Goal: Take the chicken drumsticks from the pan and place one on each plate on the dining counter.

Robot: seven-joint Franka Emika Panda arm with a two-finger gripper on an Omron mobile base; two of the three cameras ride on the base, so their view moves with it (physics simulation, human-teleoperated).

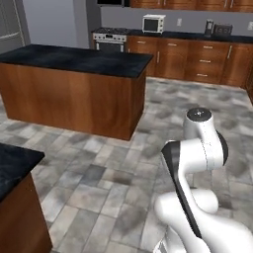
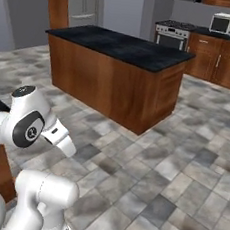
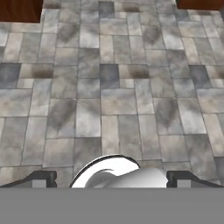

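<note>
Dining counter (image 1: 74,59), black top over reddish wood front, stands mid-room ahead of the arm; its top looks bare from both base views. Gripper (image 3: 109,179) points down at the grey tile floor (image 3: 109,87), fingertips (image 3: 41,178) spread wide, nothing between them. Stove (image 1: 109,38) and microwave (image 1: 153,23) sit against the back wall.

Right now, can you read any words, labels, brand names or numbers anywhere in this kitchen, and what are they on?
None can be read.
The microwave on the far counter: its front shows no legible label.
The stove: knobs and panel are too blurred to show any marking.
The small dark appliances at the far right of that counter: too small to tell.
The island counter, the wood cabinets and the floor tiles carry no writing.
</note>
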